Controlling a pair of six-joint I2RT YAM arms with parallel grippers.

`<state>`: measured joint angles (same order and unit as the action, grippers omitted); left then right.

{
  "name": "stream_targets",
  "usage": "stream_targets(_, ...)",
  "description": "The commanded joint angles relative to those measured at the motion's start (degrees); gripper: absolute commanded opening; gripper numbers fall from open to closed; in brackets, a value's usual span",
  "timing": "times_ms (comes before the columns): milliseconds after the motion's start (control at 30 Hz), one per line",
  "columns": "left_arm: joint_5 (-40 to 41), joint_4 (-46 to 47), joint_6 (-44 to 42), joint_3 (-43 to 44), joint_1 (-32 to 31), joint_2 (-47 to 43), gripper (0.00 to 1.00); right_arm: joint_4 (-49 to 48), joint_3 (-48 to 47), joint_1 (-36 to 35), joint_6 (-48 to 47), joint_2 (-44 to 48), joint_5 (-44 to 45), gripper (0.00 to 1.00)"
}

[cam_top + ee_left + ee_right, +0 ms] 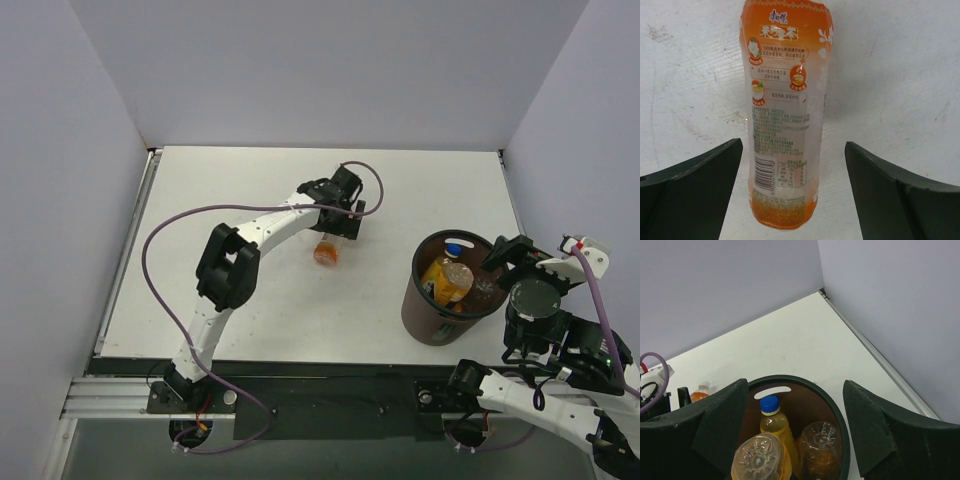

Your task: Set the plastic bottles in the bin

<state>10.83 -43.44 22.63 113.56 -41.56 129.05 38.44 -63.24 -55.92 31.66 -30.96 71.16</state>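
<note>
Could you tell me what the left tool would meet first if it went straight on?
Probably the orange-labelled bottle between the open fingers of the left tool, then the table; depth unclear.

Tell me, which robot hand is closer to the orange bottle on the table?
The left. The left gripper is right at the orange bottle, one finger each side, not touching. The right gripper is far off, above the bin.
</note>
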Motion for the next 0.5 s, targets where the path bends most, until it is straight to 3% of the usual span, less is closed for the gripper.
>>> stream_targets(0, -1.9, 2.7, -2.2, -0.8, -0.3, 0.3, 0.95, -1.8, -0.4, -0.2, -0.6, -1.4, 0.5, 0.71)
stream_targets(200, -1.6, 2.9, -2.9, -1.7, 0.0, 1.5, 0.93, -1.5, -0.7, -0.2, -0.8, -1.6, 1.4, 0.71)
stream_targets(267, -2.8, 3.9, -2.9, -1.8, -0.1, 2.0, 0.85, -1.4, -0.6, -0.2, -0.7, -1.4, 1.4, 0.71)
stream_targets(467, -3.0, 1.2, -3.3, 1.8, -1.1, 4.2, 0.46, -0.5, -2.9, -0.2, -0.5, -3.3, 1.4, 0.72)
